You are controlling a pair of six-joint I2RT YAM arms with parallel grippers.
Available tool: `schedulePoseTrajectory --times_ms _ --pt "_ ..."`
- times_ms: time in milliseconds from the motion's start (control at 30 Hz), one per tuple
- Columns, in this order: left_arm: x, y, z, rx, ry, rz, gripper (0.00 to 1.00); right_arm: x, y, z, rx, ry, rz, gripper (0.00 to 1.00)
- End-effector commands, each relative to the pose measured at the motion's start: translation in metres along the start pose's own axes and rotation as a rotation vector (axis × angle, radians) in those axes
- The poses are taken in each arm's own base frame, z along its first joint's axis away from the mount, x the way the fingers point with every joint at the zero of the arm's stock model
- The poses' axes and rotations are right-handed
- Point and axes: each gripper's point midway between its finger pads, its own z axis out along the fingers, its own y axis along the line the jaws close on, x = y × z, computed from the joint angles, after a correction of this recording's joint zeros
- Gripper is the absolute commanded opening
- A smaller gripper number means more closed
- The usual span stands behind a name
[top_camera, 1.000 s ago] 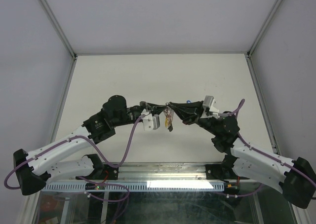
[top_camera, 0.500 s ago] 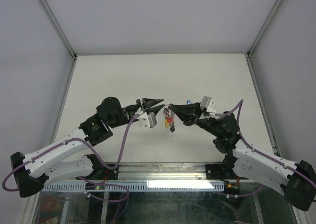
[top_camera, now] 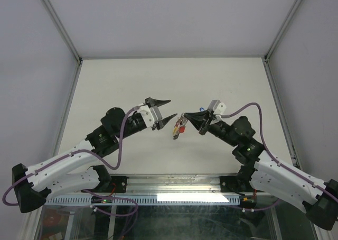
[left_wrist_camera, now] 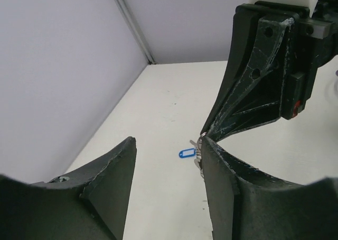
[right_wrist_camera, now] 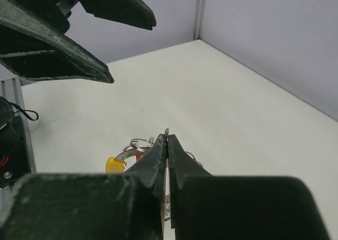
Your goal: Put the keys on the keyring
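White table (top_camera: 158,76), pale lilac walls (top_camera: 174,18) on 3 sides, metal corner posts (top_camera: 58,23) at back. Metal rail (top_camera: 174,184) along near edge, w/ white slotted strip (top_camera: 68,200) just below.

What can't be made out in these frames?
- Number of keys on the ribbed silvery metal keyring: in the right wrist view the shut right gripper covers most of the ring, and in the top view it is too small.
- Silver key with blue oval plastic tag: in the left wrist view the blade is too small to read beside a finger of the open left gripper. In the top view it is mostly behind the right gripper.
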Motion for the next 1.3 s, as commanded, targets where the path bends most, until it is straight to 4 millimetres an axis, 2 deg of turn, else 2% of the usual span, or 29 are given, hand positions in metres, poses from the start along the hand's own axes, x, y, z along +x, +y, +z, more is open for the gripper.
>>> schedulePoseTrajectory --times_ms 0,33,133,267,333,400,533,733,1033,1267 --pt "-0.013 -0.002 -0.003 -0.030 -0.064 -0.177 0.51 -0.025 -0.034 -0.008 0.193 0.004 -0.053 0.00" --pt "-0.010 -0.003 -0.003 -0.036 -0.054 -0.198 0.51 -0.018 -0.038 -0.011 0.217 0.048 -0.052 0.00" --pt "0.001 -0.007 -0.002 -0.040 -0.018 -0.261 0.53 -0.015 -0.046 -0.015 0.265 0.114 -0.045 0.00" --pt "0.013 -0.030 0.002 0.052 -0.028 -0.292 0.56 -0.021 -0.051 -0.019 0.307 0.110 -0.010 0.00" --pt "0.024 -0.045 0.001 0.092 -0.057 -0.324 0.55 -0.025 -0.053 -0.020 0.327 0.094 0.013 0.00" --pt "0.029 -0.051 0.000 0.098 -0.100 -0.349 0.53 -0.029 -0.055 -0.020 0.350 0.079 0.051 0.00" --pt "0.038 -0.052 0.002 0.061 -0.159 -0.382 0.56 -0.036 -0.061 -0.019 0.396 0.030 0.114 0.00" --pt "0.060 -0.050 0.016 -0.004 -0.167 -0.380 0.63 -0.046 -0.065 -0.015 0.426 -0.050 0.189 0.00" --pt "0.090 -0.042 0.028 -0.093 -0.132 -0.340 0.45 -0.060 -0.059 -0.011 0.393 -0.106 0.246 0.00" --pt "0.089 -0.041 0.037 -0.090 -0.154 -0.329 0.42 -0.062 -0.055 -0.010 0.375 -0.123 0.282 0.00"
